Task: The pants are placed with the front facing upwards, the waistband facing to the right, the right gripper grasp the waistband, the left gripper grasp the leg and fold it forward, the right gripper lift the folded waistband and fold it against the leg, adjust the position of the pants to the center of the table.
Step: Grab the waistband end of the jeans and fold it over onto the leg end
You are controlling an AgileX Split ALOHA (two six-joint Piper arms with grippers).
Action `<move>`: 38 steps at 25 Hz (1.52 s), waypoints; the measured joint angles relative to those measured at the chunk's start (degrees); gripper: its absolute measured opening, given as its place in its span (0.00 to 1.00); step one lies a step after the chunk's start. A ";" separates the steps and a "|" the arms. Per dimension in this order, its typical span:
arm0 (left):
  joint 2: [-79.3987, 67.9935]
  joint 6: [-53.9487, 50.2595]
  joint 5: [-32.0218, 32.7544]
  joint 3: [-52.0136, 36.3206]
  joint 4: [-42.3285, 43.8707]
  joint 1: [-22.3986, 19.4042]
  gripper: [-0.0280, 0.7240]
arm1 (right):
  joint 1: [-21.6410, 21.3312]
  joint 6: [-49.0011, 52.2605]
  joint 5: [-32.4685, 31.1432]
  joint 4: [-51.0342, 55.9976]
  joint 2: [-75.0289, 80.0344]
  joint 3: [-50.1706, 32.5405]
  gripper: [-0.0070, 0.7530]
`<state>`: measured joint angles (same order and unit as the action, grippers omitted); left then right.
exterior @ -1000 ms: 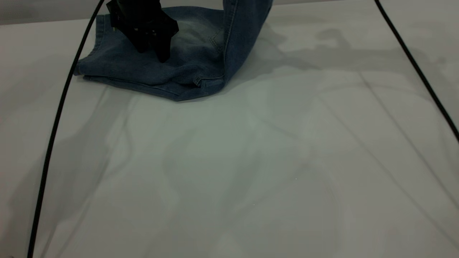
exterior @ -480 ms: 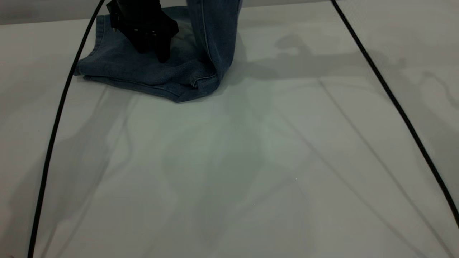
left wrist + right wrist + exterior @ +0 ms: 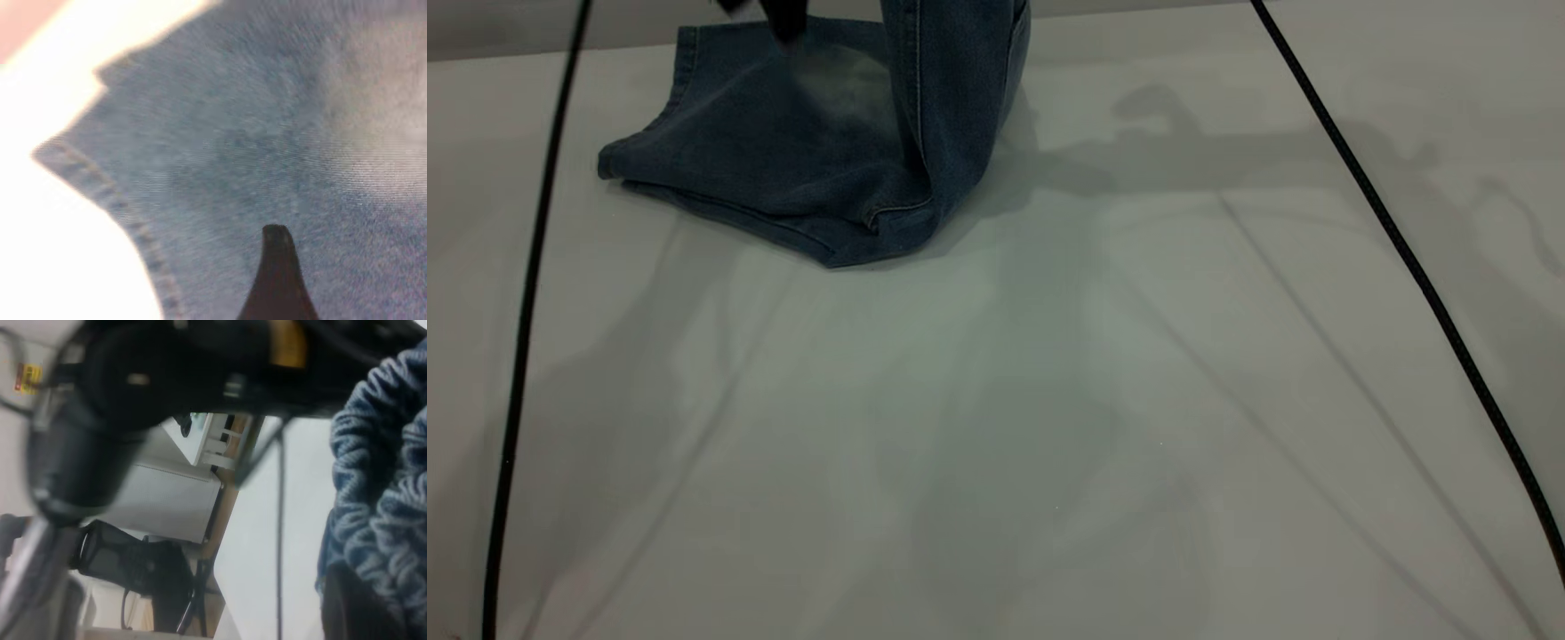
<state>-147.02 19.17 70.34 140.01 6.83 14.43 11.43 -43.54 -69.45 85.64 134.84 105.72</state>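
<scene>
Pants [image 3: 783, 160] lying folded at upper left of table [image 3: 1049, 400], waistband [image 3: 380, 493] hoisted upright, pinched in right gripper [image 3: 363, 600] for folding onto leg; left gripper [image 3: 277, 280] hovering above denim, claw state unclear.

I see the ruffled waistband [image 3: 381, 487] bunched close at my camera. A dark arm [image 3: 167, 380] crosses above, over the pale table [image 3: 293, 520].
</scene>
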 joint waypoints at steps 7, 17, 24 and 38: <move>9.87 -2.15 -0.05 0.13 0.32 0.00 0.68 | 0.33 -0.07 0.80 -0.06 0.00 -0.05 0.07; 24.70 -1.58 -0.10 0.18 -0.09 0.00 0.68 | 5.97 -1.64 8.22 0.07 0.17 -0.05 0.07; 29.22 -1.50 -0.31 0.18 -1.43 0.10 0.68 | 10.02 -2.48 16.17 3.85 4.12 1.28 0.07; 29.06 -1.50 -0.38 0.18 -2.61 0.10 0.68 | 15.33 -7.77 21.26 14.42 13.35 7.28 0.17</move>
<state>-117.95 17.67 69.96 140.19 4.21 14.53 26.76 -51.31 -48.19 100.06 148.19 113.00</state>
